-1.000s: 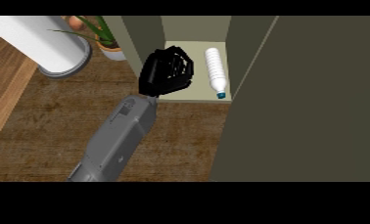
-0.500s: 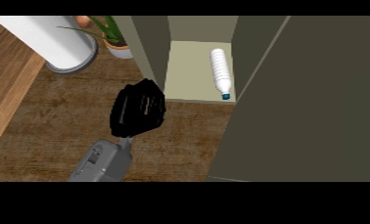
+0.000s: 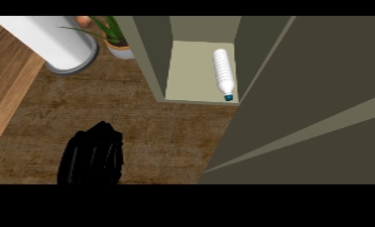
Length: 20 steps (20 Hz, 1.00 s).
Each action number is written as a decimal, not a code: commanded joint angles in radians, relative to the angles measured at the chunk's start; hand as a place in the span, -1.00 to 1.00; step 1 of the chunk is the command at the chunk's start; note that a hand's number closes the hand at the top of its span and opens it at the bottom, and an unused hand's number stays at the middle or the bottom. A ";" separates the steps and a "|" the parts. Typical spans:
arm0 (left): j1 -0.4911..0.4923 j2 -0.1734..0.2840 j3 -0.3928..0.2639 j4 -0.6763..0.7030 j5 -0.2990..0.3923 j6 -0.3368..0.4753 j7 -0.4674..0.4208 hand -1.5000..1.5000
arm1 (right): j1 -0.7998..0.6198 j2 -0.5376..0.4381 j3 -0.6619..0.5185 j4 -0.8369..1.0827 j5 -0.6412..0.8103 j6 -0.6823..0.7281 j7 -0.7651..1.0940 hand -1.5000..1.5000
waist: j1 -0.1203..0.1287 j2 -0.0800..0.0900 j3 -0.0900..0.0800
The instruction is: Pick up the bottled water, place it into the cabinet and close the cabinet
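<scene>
Lying in the cabinet (image 3: 192,72), bottled water (image 3: 223,71), on its side.

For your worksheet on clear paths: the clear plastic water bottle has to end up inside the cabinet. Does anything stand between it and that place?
Nothing visible does. The clear ribbed plastic water bottle already lies on its side on the pale cabinet floor, teal cap toward the front edge. The grey-green cabinet door stands open at the right; the black hand is down on the brown counter, apart from it.

The bottle (image 3: 223,73) is clear white with a blue-green cap. It lies on its side inside the cabinet (image 3: 192,72), near the right wall. Its cap points to 6 o'clock, near the front edge. The cabinet is open.
</scene>
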 commanded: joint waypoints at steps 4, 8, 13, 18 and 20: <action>0.248 0.075 0.015 -0.254 0.017 0.017 0.000 1.00 | -0.150 0.151 0.086 -0.100 0.043 -0.008 0.200 1.00 | -0.019 0.002 -0.002; 0.385 0.163 0.095 -0.289 0.078 -0.114 -0.077 1.00 | -0.310 0.307 0.059 0.080 0.079 -0.021 0.259 1.00 | -0.010 0.006 -0.003; 0.504 0.234 0.200 -0.410 0.169 -0.161 -0.045 1.00 | -0.490 0.486 -0.073 0.214 0.087 -0.026 0.377 1.00 | -0.021 0.010 0.000; 0.552 0.206 0.229 -0.381 0.153 -0.212 -0.101 1.00 | -0.616 0.539 -0.252 0.401 -0.033 0.007 0.347 1.00 | -0.027 0.015 0.001; 0.547 0.223 0.269 -0.400 0.205 -0.220 -0.059 1.00 | -0.696 0.541 -0.318 0.442 -0.063 0.031 0.384 1.00 | -0.032 0.014 0.001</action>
